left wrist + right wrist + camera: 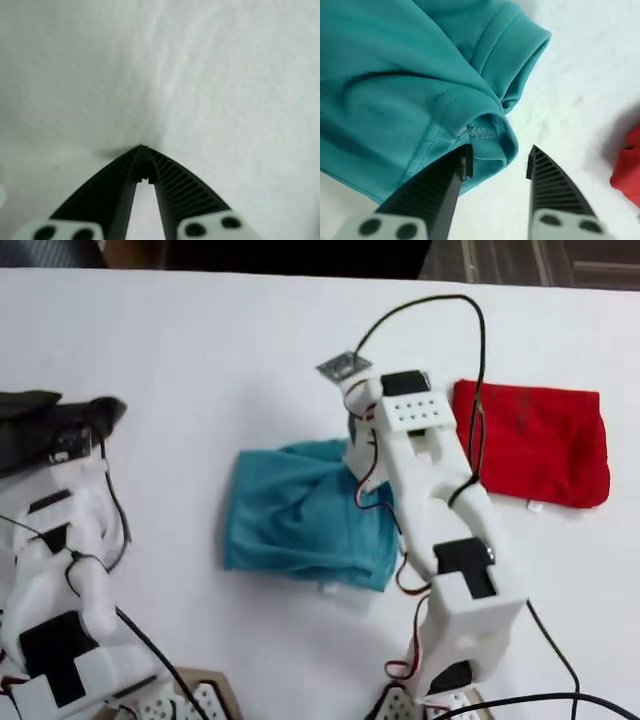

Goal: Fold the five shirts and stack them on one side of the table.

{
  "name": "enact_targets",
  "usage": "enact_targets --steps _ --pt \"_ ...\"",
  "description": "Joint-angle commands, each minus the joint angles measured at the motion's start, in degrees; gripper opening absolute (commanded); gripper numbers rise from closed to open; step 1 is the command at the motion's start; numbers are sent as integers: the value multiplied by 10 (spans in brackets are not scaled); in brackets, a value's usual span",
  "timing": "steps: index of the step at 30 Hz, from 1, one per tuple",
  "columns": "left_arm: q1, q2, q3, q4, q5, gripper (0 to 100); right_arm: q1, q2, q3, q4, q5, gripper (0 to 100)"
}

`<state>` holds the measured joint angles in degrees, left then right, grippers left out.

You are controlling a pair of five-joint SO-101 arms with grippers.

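Your crumpled teal knit shirt (300, 515) lies mid-way across the white tabletop (200, 360), and a folded red shirt (530, 445) rests flat well apart from it, toward the right arm's side. Your right gripper (499, 161) sits at the teal shirt's stitched hem corner with its black fingers (440, 180) released, one tip touching the cloth and the other over bare tabletop. Your left gripper (142, 150) is off at the far side from the red shirt, above bare tabletop, fingers clenched together on nothing
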<state>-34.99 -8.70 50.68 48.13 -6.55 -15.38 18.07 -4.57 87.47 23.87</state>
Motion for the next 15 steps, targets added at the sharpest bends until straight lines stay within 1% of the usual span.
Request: enact_targets --steps 1,4,5,7,8,10,11,15 --pt "-5 -20 1 -15 3 27 7 15 -19 5 1 185" --pt "-5 -20 1 -15 3 27 7 33 -24 -7 2 169" --pt "-5 -20 1 -15 3 27 8 35 -24 -17 2 139" --pt "-5 -20 1 -15 3 27 8 36 -35 -36 2 39" --pt "-5 -20 1 -15 3 27 12 36 -46 -44 2 6" --pt "-5 -20 1 -15 3 27 15 36 -82 -46 2 32" --pt "-5 -20 1 -15 3 27 16 37 -105 -44 2 19" --pt "-5 -20 1 -15 3 27 12 37 -190 -29 2 20"
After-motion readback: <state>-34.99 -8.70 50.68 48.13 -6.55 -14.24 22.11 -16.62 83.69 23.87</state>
